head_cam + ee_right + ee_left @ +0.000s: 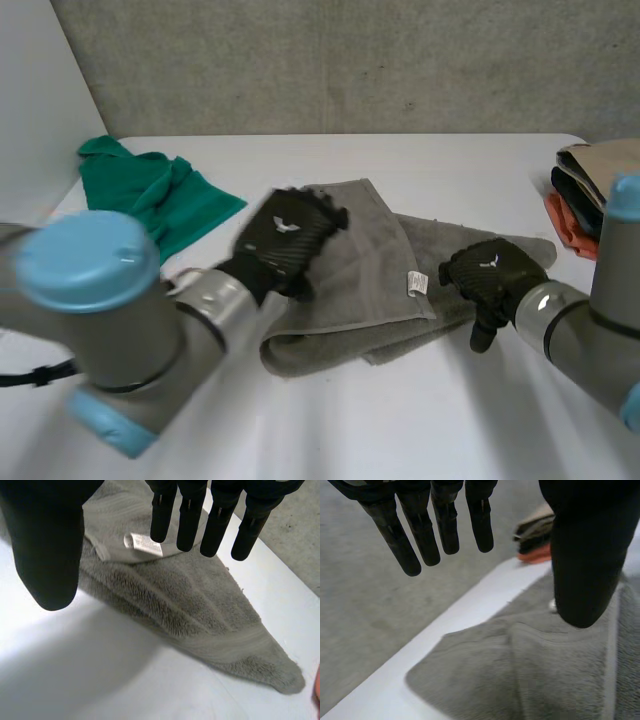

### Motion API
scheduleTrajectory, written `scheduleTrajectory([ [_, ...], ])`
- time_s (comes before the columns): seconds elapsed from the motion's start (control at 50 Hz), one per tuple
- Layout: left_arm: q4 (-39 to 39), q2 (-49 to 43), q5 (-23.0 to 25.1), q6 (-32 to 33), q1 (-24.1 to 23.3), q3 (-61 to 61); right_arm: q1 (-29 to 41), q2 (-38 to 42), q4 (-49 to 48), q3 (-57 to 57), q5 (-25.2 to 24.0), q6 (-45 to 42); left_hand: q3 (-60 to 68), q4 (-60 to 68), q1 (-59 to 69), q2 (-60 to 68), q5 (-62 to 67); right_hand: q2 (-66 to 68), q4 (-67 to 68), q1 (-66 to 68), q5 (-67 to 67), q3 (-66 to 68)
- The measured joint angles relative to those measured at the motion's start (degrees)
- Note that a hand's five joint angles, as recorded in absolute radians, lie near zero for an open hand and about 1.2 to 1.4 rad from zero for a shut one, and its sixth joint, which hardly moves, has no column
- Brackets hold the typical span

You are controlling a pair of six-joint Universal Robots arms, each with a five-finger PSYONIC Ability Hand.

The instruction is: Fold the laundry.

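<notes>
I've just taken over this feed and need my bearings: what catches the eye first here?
A rumpled grey towel lies mid-table, its white label showing. Both black hands are open with straight fingers: the left hand is over the towel's left part and the right hand is near its right end. A green cloth lies bunched at the far left, and a stack of folded clothes sits at the table's right edge.

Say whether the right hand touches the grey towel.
Cannot tell. In the right wrist view straight fingers of the right hand overlap the grey towel; neither gap nor contact shows.
</notes>
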Motion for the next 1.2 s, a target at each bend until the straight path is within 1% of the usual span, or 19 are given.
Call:
scheduleTrajectory([
  [0.04,-0.22,-1.78,0.00,1.35,-0.95,1.46,-0.07,-0.20,-1.34,1.13,0.22,-0.61,0.00,0.00,0.00,0.00,0.00,-0.59,-0.65,-0.50,-0.67,-0.73],
  [0.1,-2.48,-10.41,0.20,7.53,-4.13,9.91,-0.42,-0.28,-7.53,4.87,0.99,-1.94,0.00,0.00,0.00,0.00,-0.01,-1.16,-1.32,-1.32,-1.55,-1.39],
  [0.18,-6.95,-18.96,1.07,12.53,-5.66,19.96,-0.44,1.52,-12.15,6.41,1.33,-1.97,0.00,0.00,0.00,0.00,0.00,-1.16,-1.32,-1.32,-1.54,-1.39],
  [0.22,-8.67,-21.38,1.46,13.70,-5.87,23.10,-0.42,2.37,-13.23,6.52,1.39,-1.90,0.00,0.00,0.00,0.00,0.00,-1.16,-1.32,-1.32,-1.51,-1.39],
  [0.28,-15.02,-28.49,2.97,16.43,-6.11,32.63,-0.27,5.65,-16.98,6.42,1.69,-1.56,0.00,0.00,0.00,0.00,0.00,-1.11,-1.16,-1.32,-0.47,-1.37],
  [0.4,-21.85,-34.59,4.57,18.30,-5.92,41.02,-0.04,8.85,-21.03,5.73,2.59,-1.35,0.16,0.32,0.14,0.35,0.49,1.51,3.39,1.28,4.84,1.51],
  [0.42,-22.41,-35.02,4.71,18.45,-5.88,41.63,-0.02,9.33,-21.55,5.54,2.77,-1.34,0.76,1.15,0.66,1.24,1.39,7.17,8.71,6.77,9.22,6.95],
  [0.44,-23.07,-35.49,4.85,18.67,-5.79,42.30,-0.02,9.96,-22.13,5.25,2.93,-1.32,12.92,13.96,13.86,14.32,13.94,17.02,17.88,17.62,19.03,16.45],
  [0.46,-23.33,-35.68,4.84,18.78,-5.73,42.56,-0.03,10.22,-22.43,5.06,2.97,-1.32,18.21,18.11,18.26,18.70,17.67,29.19,28.36,28.41,29.39,28.24],
  [0.48,-23.35,-35.78,4.76,18.81,-5.68,42.67,-0.05,10.42,-22.68,4.86,3.01,-1.31,27.00,28.26,26.93,27.68,26.35,33.98,33.29,32.71,34.29,32.89],
  [0.5,-23.27,-35.84,4.60,18.82,-5.61,42.78,-0.09,10.57,-22.91,4.69,3.03,-1.32,27.00,28.26,26.93,27.68,26.35,39.69,39.33,36.92,40.41,38.57],
  [0.52,-22.83,-35.71,4.27,18.75,-5.59,43.08,-0.21,10.79,-23.35,4.40,3.04,-1.39,39.98,41.45,37.79,41.18,40.03,41.96,42.50,37.51,43.14,41.13],
  [0.56,-21.83,-35.31,3.44,18.63,-5.62,43.34,-0.36,10.83,-23.80,4.09,3.03,-1.54,42.52,44.08,39.47,43.33,43.01,42.20,43.77,37.51,43.75,42.23],
  [0.7,-12.41,-26.60,-6.85,16.60,-5.23,41.62,-1.20,10.16,-24.32,2.50,3.14,-2.20,43.28,44.89,39.47,44.07,43.16,42.20,44.12,37.51,43.78,42.39],
  [0.82,-9.85,-15.63,-11.40,12.05,-2.16,35.55,-3.05,6.89,-21.67,0.73,3.25,-3.35,43.29,44.90,39.47,44.11,43.16,42.20,44.12,37.51,43.77,42.39],
  [0.94,-10.27,-3.12,-13.33,6.37,5.05,25.03,-6.99,-0.29,-12.16,-4.09,2.70,-6.66,43.33,44.92,39.47,44.13,43.16,42.21,44.13,37.51,43.97,42.47],
  [1.04,-11.80,5.19,-13.99,0.08,10.62,13.33,-9.26,-3.48,1.61,-12.39,0.78,-9.60,43.33,44.93,39.47,44.18,43.16,42.21,44.14,37.51,44.18,42.48],
  [1.12,-12.66,7.68,-13.56,-5.17,11.77,4.95,-9.75,-1.04,9.91,-18.62,-0.66,-11.18,43.37,44.94,39.47,44.20,43.17,42.21,44.14,37.51,44.21,42.47],
  [1.2,-11.95,7.81,-12.83,-9.87,10.85,-2.63,-9.48,6.78,13.59,-25.94,-1.13,-11.80,43.39,45.03,39.47,44.22,43.16,42.21,44.16,37.51,44.21,42.48],
])
